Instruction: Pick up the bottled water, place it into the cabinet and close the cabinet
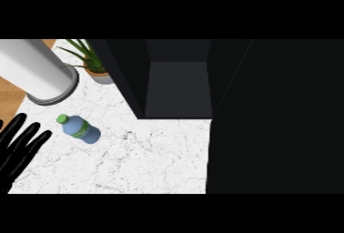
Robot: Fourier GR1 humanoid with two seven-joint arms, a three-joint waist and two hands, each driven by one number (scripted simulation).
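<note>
Bottled water (80, 129) is sitting near the counter's (154, 159) left edge beside the open-fingered left hand (19, 152), likely needing a grasp round its body.

White marble tabletop (154, 159), fine grey veining. Wood-toned surface (10, 94) past left edge. Large pale grey cylinder (37, 68) at upper-left corner; potted plant (97, 72) just beside it.

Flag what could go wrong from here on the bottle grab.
1. The left robot hand is open at the view's left edge, apart from the bottled water; an off-centre contact might roll it away.
2. The potted plant and white cylinder stand left of the open cabinet; the carry could clip them.
</note>
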